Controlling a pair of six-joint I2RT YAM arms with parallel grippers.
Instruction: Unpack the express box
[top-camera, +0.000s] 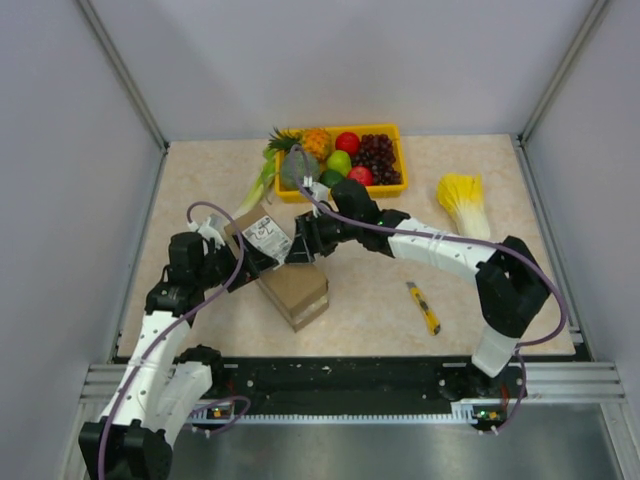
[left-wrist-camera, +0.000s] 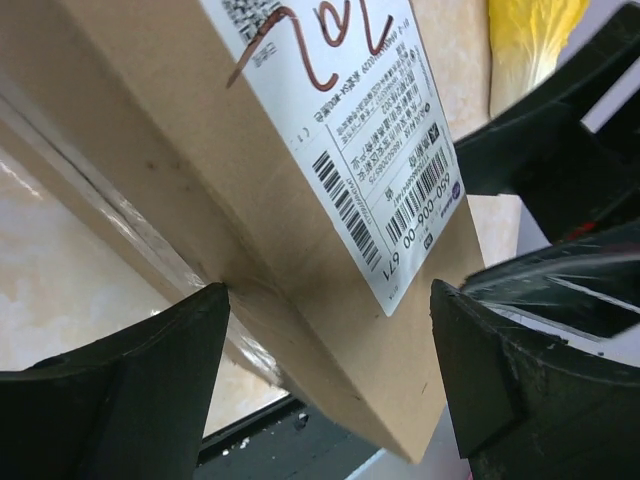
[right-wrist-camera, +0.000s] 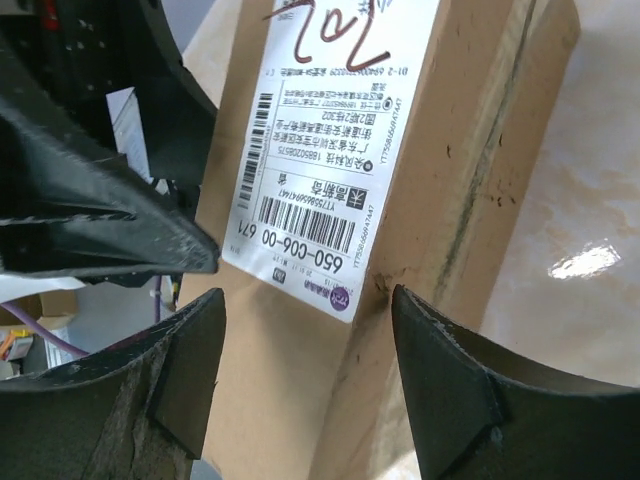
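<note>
The express box (top-camera: 298, 290) is a brown carton with a white label (top-camera: 268, 237). It lies tilted at the table's middle, labelled end raised. My left gripper (top-camera: 250, 258) holds that raised end from the left. In the left wrist view the box (left-wrist-camera: 250, 200) fills the gap of the gripper (left-wrist-camera: 330, 300), with both fingers against its edges. My right gripper (top-camera: 303, 245) is at the box from the right. In the right wrist view its fingers (right-wrist-camera: 440, 380) are spread, and the gripper (right-wrist-camera: 310, 300) hovers at the labelled face of the box (right-wrist-camera: 290, 400).
A yellow tray (top-camera: 398, 130) of fruit stands just behind the box. A leek (top-camera: 255, 190) lies at its left. A yellow cabbage (top-camera: 462, 195) lies at the back right. A yellow box cutter (top-camera: 424, 307) lies right of the box, near the front edge.
</note>
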